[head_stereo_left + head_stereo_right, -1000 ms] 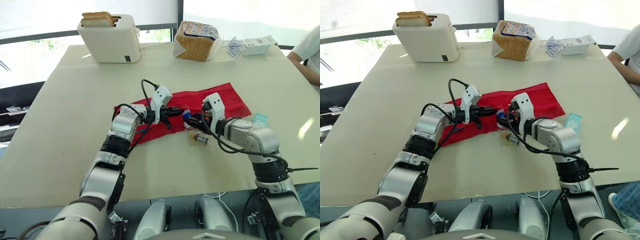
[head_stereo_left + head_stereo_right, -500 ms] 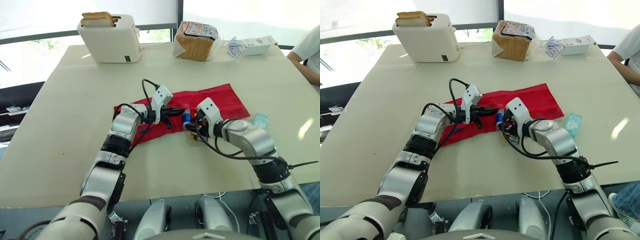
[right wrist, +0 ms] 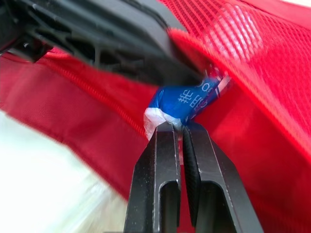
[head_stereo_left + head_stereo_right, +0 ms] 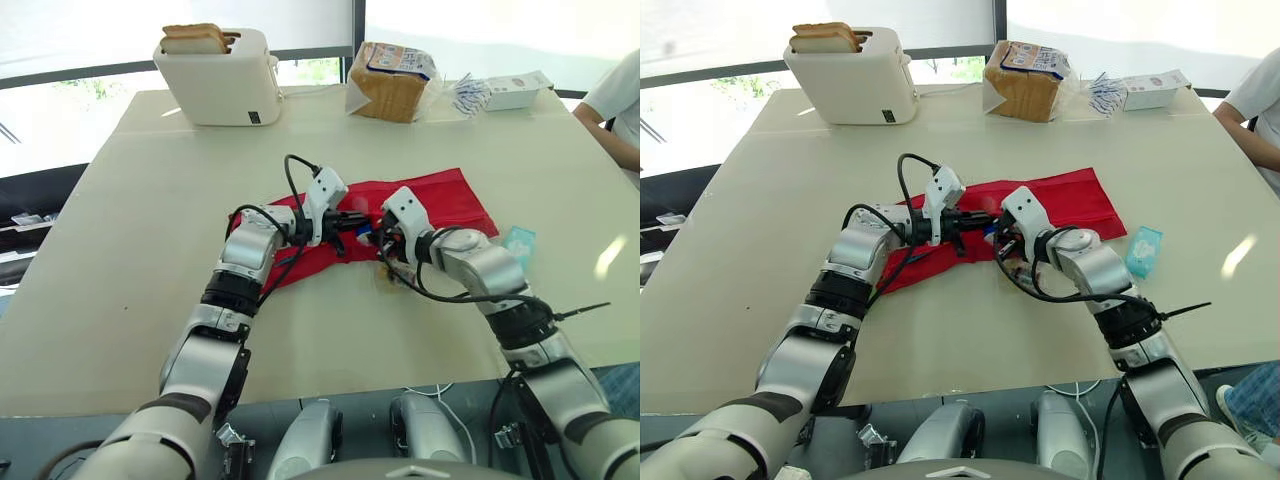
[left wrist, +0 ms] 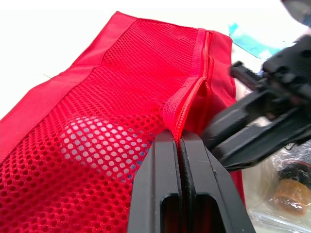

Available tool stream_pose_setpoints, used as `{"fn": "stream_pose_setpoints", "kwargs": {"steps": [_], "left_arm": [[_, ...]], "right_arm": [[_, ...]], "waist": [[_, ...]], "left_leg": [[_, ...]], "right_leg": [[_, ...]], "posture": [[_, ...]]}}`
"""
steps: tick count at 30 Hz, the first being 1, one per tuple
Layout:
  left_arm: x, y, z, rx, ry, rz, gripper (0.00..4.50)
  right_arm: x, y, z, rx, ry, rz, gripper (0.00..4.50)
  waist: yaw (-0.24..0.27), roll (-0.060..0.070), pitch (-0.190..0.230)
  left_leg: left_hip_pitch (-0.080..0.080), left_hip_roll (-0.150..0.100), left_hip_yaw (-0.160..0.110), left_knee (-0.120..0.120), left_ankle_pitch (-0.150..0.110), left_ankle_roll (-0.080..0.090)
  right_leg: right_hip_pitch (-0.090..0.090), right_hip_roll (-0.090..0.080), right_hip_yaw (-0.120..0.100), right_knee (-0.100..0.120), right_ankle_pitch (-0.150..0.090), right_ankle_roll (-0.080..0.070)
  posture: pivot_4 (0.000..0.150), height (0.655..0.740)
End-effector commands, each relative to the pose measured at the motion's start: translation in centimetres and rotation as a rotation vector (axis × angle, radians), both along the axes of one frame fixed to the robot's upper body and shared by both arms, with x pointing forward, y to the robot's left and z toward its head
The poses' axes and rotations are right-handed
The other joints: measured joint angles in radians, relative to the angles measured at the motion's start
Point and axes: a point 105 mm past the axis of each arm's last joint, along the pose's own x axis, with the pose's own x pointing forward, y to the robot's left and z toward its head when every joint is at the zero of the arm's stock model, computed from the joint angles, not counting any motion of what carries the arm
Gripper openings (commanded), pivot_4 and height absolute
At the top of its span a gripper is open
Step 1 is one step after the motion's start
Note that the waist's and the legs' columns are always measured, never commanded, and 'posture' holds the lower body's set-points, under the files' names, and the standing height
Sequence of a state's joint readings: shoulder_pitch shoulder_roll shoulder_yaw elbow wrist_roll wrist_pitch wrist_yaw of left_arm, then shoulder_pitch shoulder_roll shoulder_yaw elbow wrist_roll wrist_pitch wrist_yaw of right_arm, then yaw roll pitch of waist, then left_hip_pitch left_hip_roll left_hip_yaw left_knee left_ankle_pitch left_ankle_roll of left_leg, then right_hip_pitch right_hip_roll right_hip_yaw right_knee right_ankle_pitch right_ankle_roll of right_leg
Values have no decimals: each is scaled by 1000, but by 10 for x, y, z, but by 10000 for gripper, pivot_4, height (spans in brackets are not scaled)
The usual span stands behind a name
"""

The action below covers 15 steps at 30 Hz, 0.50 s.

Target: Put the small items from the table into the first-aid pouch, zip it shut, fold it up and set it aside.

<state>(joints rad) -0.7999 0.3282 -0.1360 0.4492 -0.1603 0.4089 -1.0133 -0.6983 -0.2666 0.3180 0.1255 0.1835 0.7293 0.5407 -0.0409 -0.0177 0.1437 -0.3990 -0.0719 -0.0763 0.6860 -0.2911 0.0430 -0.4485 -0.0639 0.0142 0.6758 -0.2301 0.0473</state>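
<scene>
Our left claw (image 5: 179, 138) is pressed together on the raised zipper edge of the red mesh pouch (image 5: 112, 97), holding that lip up off the layer beneath. Our right claw (image 3: 182, 128) pinches the white end of a small blue packet (image 3: 192, 99) printed with characters. The packet's far end sits at the mouth of the pouch, just under the held-up lip. From the head views the two claws meet almost tip to tip over the near edge of the pouch, around its middle.

The pouch lies unfolded and unzipped across the centre of the bench (image 4: 150, 250). A small bottle (image 5: 290, 187) with a brown cap, wrapped in clear film, lies on the bench just beside the pouch's near edge, under our right wrist. A teal sachet (image 4: 1143, 250) rests on the bench off the right end of the pouch, apart from it.

Along the far edge stand a white toaster (image 4: 215, 85) with bread slices (image 4: 195, 38) in its slots, a bagged loaf (image 4: 390, 80) and a white box (image 4: 515, 90). A person's sleeve (image 4: 622, 90) shows at the far right.
</scene>
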Motion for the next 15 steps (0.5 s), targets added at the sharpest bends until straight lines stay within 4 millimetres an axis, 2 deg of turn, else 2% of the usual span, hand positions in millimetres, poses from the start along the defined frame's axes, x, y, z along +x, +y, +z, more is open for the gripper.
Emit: {"fn": "stream_pose_setpoints", "kwargs": {"steps": [1, 9, 15], "left_arm": [[-4, -6, 13, -20, -43, -38, 0], [-5, -5, 9, -12, -40, -32, 0], [-5, 0, 3, 12, -52, -19, 0]], "right_arm": [[8, 12, 11, 17, -67, 32, 1340], [19, 37, 11, 67, -141, 55, 1340], [25, 27, 6, 99, -190, 35, 1340]], "waist": [[0, 0, 0], [-3, 0, 0], [-5, 0, 0]], "left_leg": [[0, 0, 0, 0, 0, 0], [0, 0, 0, 0, 0, 0], [1, 0, 0, 0, 0, 0]], "right_leg": [[0, 0, 0, 0, 0, 0], [0, 0, 0, 0, 0, 0], [0, 0, 0, 0, 0, 0]], "posture": [[1500, 7400], [1500, 7400], [1500, 7400]]}}
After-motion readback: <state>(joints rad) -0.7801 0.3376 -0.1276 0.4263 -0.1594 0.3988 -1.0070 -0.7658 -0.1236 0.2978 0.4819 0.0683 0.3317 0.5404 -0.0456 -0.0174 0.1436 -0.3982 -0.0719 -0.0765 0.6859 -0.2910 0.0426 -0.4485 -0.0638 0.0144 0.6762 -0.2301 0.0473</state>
